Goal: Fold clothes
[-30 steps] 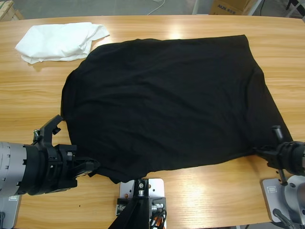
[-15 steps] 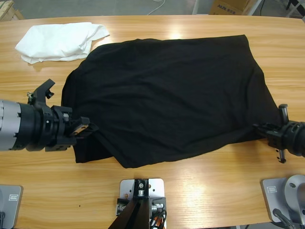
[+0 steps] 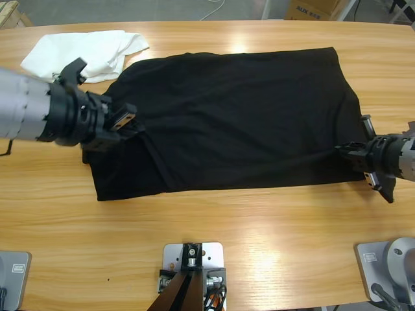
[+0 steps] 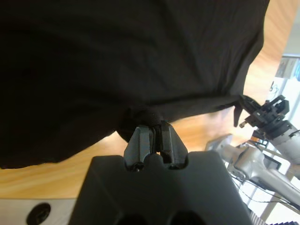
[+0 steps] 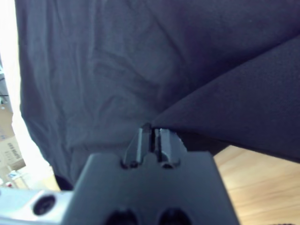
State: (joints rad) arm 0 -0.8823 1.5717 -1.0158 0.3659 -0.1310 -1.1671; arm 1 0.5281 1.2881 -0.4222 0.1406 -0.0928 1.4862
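- Fabric doubled over: the black T-shirt (image 3: 240, 116) lies across the middle of the wooden desk (image 3: 214, 220), its near edge lifted and carried up over the body, so a first lengthwise fold looks underway rather than finished.
- At the shirt's left end, a lower layer shows as a flat black panel with a straight near edge, while the upper layer slants away from it in a diagonal crease.
- Left hand (image 4: 156, 136) is clenched on a pinch of black cloth; the left wrist view shows its jaws pressed together with fabric bunched at their tips, and the high view places it over the shirt's left end.
- Right hand (image 5: 154, 133) is likewise clamped on a fold of the shirt, at the garment's right edge in the high view, where the cloth draws to a taut point.
- Judged from this, the hem has yet to be laid down and released, and the sleeves and a crosswise fold remain; no compact bundle exists yet.
- White garment (image 3: 84, 52) sits loosely folded at the desk's far left corner, just beside the shirt's upper left edge and partly behind the left arm.
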